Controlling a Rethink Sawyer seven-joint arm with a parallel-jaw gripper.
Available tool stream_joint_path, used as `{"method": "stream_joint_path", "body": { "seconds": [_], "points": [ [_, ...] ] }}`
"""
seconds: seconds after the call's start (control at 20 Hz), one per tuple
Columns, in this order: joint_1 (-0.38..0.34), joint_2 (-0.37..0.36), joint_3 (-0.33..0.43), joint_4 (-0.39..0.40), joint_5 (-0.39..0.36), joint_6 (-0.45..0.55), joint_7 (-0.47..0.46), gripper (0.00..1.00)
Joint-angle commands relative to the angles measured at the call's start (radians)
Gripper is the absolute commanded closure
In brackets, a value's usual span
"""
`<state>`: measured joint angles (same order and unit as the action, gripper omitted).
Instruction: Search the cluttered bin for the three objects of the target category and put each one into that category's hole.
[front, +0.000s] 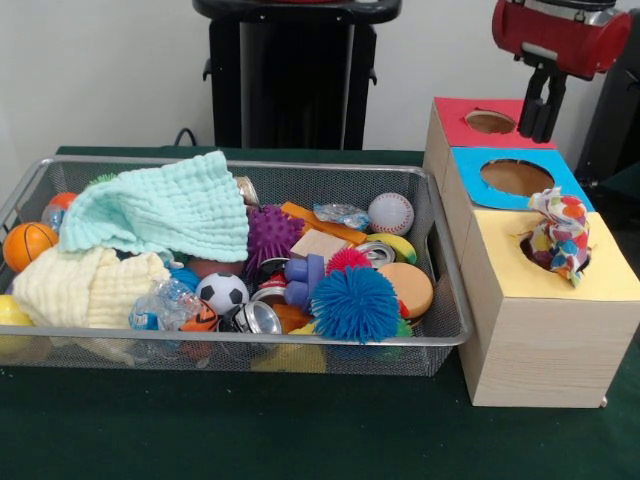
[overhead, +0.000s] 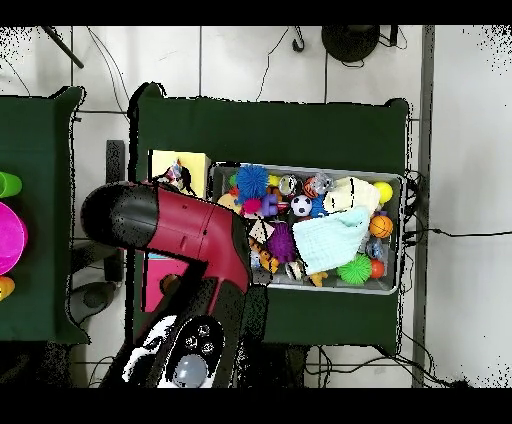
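The wire mesh bin (front: 200, 340) stands left of the pale wooden box. One blotched cloth piece (front: 558, 235) sits bunched in the round hole of the yellow surround (front: 610, 270), half sticking out of it. My gripper (front: 541, 136) hangs empty and closed above the box, between the red-surround hole (front: 490, 121) and the blue-surround hole (front: 516, 178), well clear of the cloth. In the overhead view my arm covers most of the box; the yellow surround (overhead: 185, 160) and the cloth (overhead: 177, 176) show beside it. No other blotched cloth shows in the bin (overhead: 320, 168).
In the bin lie a mint-green waffle cloth (front: 165, 210), a cream waffle cloth (front: 80, 285), a blue spiky ball (front: 355, 303), a purple spiky ball (front: 272, 232), a baseball (front: 390, 212), a small soccer ball (front: 222, 292) and a basketball (front: 27, 245).
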<state>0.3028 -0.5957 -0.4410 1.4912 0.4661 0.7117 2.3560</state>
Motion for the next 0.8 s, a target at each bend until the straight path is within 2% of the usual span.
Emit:
{"method": "stream_joint_path", "body": {
  "seconds": [0.05, 0.4, 0.8],
  "points": [
    [-0.019, 0.052, 0.138, 0.025, 0.016, -0.065, 0.138, 1.0],
    [-0.026, 0.046, 0.188, 0.065, 0.051, -0.094, 0.135, 1.0],
    [-0.023, 0.068, 0.217, 0.069, 0.075, -0.125, 0.153, 1.0]
  ]
}}
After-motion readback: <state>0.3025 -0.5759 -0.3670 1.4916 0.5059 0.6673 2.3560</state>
